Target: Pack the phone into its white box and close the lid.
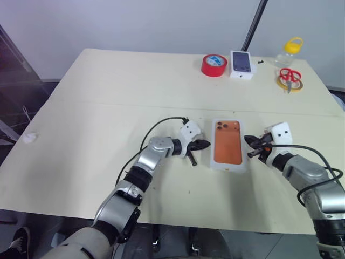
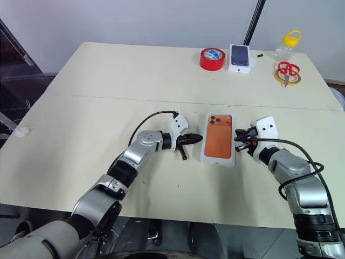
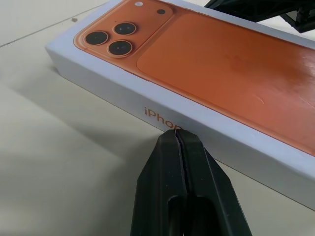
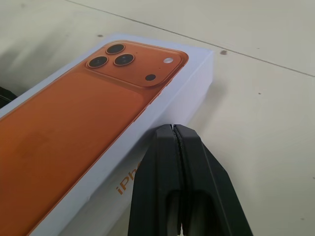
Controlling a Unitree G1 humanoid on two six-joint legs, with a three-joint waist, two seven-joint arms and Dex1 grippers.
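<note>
Lying near the front middle of the pale beige table (image 1: 108, 97), the shallow white rectangular box (image 1: 229, 168) has its short sides toward and away from the robot. Its top face shows the flat copper-orange phone (image 1: 227, 143) from its back, with the dark camera lenses in the far left corner and a thin white border all around. From the wrist views I can tell that this orange face is not the phone itself resting in the box but a picture printed on a closed cover. One long side wall carries orange lettering.

The left gripper (image 1: 204, 144) is at the left long side of the box, its two black fingers pressed together and grasping nothing. In the left wrist view its tips are at the wall just under the lettering. The right gripper (image 1: 250, 141) is at the right long side, also clenched on nothing, with its tips just beside the wall.

At the far edge of the table are a red roll of tape (image 1: 214, 65), a small white printed box (image 1: 242, 63), red-handled scissors (image 1: 290, 75) and a clear bottle with a yellow cap (image 1: 288, 51).
</note>
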